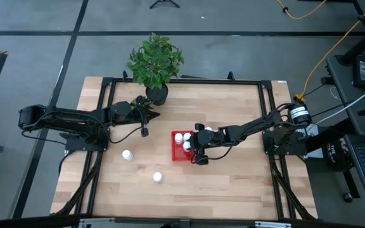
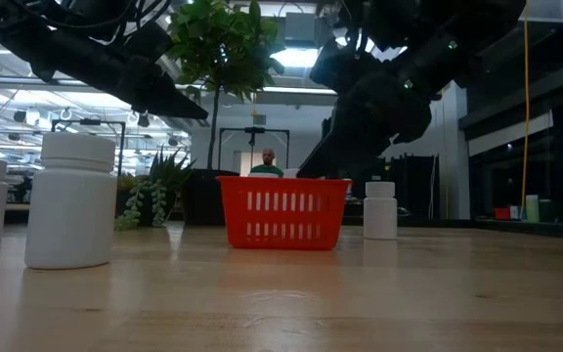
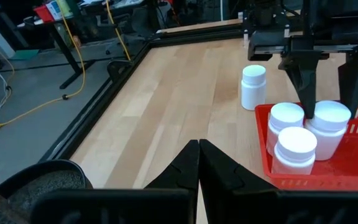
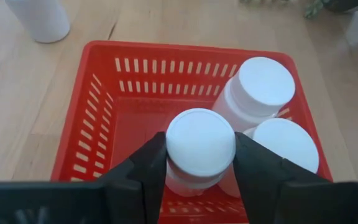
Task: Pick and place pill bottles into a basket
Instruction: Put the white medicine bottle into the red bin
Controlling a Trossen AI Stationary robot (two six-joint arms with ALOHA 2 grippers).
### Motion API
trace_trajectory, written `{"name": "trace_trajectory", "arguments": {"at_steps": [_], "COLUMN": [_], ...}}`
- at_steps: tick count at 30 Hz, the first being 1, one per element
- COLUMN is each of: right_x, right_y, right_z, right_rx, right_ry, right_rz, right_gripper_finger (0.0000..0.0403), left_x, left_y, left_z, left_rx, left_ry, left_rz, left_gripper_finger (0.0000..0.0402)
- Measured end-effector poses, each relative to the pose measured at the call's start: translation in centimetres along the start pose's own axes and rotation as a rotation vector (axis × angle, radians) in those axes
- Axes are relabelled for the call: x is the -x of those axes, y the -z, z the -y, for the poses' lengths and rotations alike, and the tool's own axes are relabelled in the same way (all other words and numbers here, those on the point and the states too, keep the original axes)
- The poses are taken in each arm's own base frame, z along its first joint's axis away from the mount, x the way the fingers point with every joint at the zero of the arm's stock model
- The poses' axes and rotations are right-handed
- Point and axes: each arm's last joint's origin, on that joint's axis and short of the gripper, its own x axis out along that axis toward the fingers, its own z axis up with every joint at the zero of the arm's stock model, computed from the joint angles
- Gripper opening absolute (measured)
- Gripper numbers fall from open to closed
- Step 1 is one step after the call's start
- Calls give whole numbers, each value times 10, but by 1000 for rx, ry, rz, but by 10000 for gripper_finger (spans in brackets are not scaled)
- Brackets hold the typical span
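Observation:
The red basket (image 1: 175,152) stands mid-table and also shows in the low view (image 2: 283,211). It holds three white pill bottles. My right gripper (image 4: 199,163) reaches into it and is part open around one bottle (image 4: 201,146); the other two (image 4: 263,87) (image 4: 288,144) stand beside it. Three more bottles stand upright on the table: one on the basket's far side (image 3: 253,87) and two toward the near left (image 1: 127,154) (image 1: 158,177). My left gripper (image 3: 199,163) is shut and empty, next to the plant pot (image 1: 157,95). My right gripper has the bottle's white cap (image 4: 174,149) between its two fingers, one on each side. The fingers (image 3: 306,87) come from above, pointing down into the basket. The bottle is upright inside the basket; whether its base stands on the basket floor I cannot tell.
A dark pot with a green plant (image 1: 155,60) stands at the far edge, close to my left arm. A black frame (image 1: 265,114) runs around the tabletop. Bare wood lies toward the near edge (image 1: 220,190). A person (image 2: 267,161) shows in the room beyond.

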Motion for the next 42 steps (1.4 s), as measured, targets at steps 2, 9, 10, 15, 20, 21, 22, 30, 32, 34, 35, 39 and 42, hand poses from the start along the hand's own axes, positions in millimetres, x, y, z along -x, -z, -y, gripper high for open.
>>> {"name": "trace_trajectory", "arguments": {"at_steps": [2, 9, 10, 15, 20, 21, 22, 30, 32, 34, 35, 39, 42], "right_x": [0, 0, 0, 0, 1, 2, 3, 5, 5, 5, 5, 5, 5], "right_y": [0, 1, 1, 0, 0, 0, -1, -3, -3, -2, -2, -2, -2], "right_z": [0, 0, 0, 0, 0, 0, 0, 1, 1, 1, 1, 1, 1], "right_rx": [1, 34, 33, 27, 29, 31, 31, 27, 27, 27, 26, 1, 2], "right_ry": [0, 0, 0, 0, 0, 0, 0, 0, 0, 0, 0, 0, 0], "right_rz": [-5, -6, -6, -6, -6, -5, -5, 5, 2, -4, -7, -6, -6], "right_gripper_finger": [162, 164, 164, 165, 165, 165, 165, 175, 183, 193, 197, 216, 230], "left_x": [0, 0, 0, 0, 0, 0, 0, 0, 0, 0, 0, 0, 0], "left_y": [0, 0, 0, 0, 0, 0, 0, 0, 0, 0, 0, 0, 0], "left_z": [0, 0, 0, 0, 0, 0, 0, 0, 0, 0, 0, 0, 0], "left_rx": [0, 0, 0, 0, 0, 0, 0, 0, 0, 0, 0, 0, 0], "left_ry": [2, 2, 2, 2, 2, 2, 2, 2, 2, 2, 2, 2, 2], "left_rz": [0, 0, 0, 0, 0, 0, 0, 0, 0, 0, 0, 0, 0], "left_gripper_finger": [5, 2, 3, 7, 6, 6, 6, 18, 22, 26, 27, 32, 34]}}
